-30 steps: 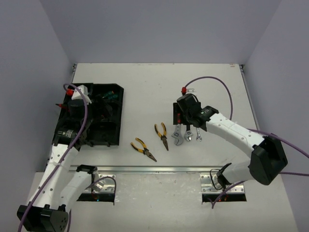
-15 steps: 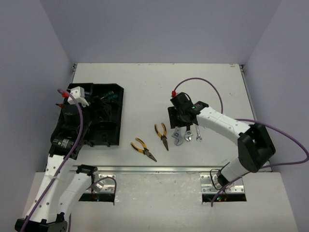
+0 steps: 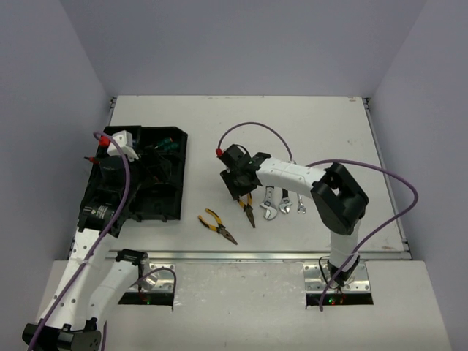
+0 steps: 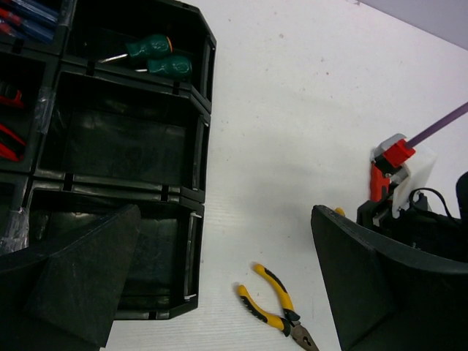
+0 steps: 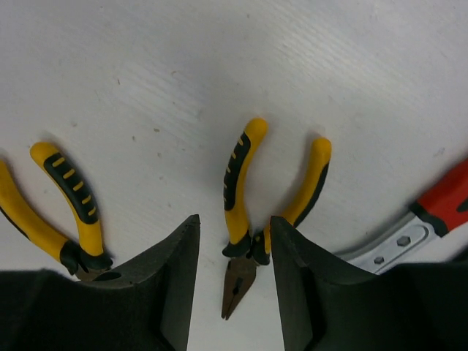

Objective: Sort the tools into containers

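Right gripper point(image 5: 234, 219): jaws held apart, set astride pivot of yellow-handled pliers point(image 5: 245, 247) laid on table point(image 5: 219, 58) | long axis aligned between fingers, handles pointed away | left gripper point(image 4: 225, 212): spread, empty, farther off.

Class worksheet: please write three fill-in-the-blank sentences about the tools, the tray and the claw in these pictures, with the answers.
1. The open right claw straddles a pair of pliers whose handles are black and ___.
2. The two screwdrivers lying in the tray have ___ handles.
3. The other pliers lie on the ___, outside the tray.
Missing words: yellow; green; table.
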Available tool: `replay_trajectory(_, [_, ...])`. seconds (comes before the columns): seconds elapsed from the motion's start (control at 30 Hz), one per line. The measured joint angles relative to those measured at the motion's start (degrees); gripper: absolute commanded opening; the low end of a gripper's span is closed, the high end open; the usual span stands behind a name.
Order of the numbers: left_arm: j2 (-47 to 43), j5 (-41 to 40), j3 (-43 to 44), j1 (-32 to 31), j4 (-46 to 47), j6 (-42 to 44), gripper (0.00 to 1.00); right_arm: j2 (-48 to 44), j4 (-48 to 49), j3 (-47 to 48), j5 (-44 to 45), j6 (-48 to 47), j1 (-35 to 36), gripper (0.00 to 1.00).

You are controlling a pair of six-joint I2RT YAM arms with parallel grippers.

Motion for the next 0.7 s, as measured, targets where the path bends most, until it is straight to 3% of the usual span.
replay_trajectory(0.13, [0.15,0.01,-0.01,-0.03,0.02,0.00,1.00,4.57,0.08,3.18,0.08,-1.60,0.15,0.36])
replay_trajectory(0.27, [0.15,0.05,-0.01,-0.17,0.02,0.00,1.00,8.04,0.30,3.87,-0.23,-2.49,0.15,0.22])
replay_trajectory(0.4, [0.15,0.36,-0.01,-0.33,0.02,0.00,1.00,8.97,1.16,3.85,-1.13,-3.13,0.15,0.16])
replay_trajectory(0.47, [0.19,0.54,-0.01,-0.36,0.04,0.00,1.00,8.71,1.84,3.31,-1.45,-3.60,0.14,0.03])
replay_trajectory(0.7, [0.81,3.62,-0.06,-0.73,0.58,-0.17,1.00,5.48,5.73,-1.44,-3.57,-5.89,0.12,0.00])
